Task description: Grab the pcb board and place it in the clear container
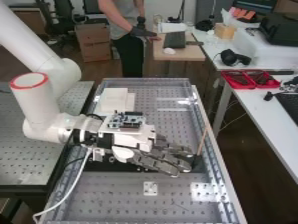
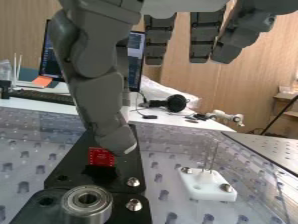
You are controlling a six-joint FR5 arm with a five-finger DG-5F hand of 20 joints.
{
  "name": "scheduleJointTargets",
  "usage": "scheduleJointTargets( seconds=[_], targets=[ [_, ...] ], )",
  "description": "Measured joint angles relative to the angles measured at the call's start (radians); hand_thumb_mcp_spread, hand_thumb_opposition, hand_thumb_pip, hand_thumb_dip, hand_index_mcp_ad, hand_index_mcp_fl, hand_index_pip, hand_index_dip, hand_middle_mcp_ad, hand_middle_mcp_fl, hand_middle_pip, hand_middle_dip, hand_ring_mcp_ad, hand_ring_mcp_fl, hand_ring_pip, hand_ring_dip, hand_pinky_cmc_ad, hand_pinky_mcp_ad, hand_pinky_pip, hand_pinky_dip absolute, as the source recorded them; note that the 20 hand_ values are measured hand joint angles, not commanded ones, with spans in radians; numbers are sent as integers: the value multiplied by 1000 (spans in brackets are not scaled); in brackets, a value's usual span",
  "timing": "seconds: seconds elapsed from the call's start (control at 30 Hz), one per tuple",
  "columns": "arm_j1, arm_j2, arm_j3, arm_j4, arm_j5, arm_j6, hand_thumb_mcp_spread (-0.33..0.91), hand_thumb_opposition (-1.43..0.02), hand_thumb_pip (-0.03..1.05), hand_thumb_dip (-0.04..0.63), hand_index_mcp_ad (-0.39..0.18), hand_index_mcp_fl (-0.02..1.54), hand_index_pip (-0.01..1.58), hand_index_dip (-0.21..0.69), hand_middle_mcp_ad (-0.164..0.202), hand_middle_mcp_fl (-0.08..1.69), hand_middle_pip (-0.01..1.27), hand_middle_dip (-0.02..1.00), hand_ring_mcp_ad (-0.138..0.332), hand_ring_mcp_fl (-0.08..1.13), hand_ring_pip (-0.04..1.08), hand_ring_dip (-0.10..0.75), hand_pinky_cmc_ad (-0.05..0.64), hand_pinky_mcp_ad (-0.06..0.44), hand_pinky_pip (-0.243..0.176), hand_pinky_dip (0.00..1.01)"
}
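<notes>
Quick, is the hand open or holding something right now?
Hand: open, fingers loosely extended, holding nothing; its thumb hangs near the red board.

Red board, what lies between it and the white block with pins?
Past the red board, the edge of the black plate, then bare, dotted bench top up to the white block, in the wrist view.

Small red pcb board, pale marks on face, on black fixture; tilt unclear.
</notes>
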Motion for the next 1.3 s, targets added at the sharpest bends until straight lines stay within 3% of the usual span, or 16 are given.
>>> scheduleJointTargets(
  seconds=[0.43,0.67,1.3],
  targets=[
    [2,8,-1,-14,6,11,691,-859,421,269,-248,175,1560,244,-7,9,138,126,182,31,99,28,293,150,-89,180],
    [5,11,-6,-18,12,16,654,-860,424,269,-215,147,1557,230,-5,9,138,126,182,31,99,28,295,148,-89,180],
    [9,2,-9,-20,26,32,620,-876,447,269,-201,119,1525,195,-9,5,136,126,182,26,98,28,295,148,-89,180]
  ],
)
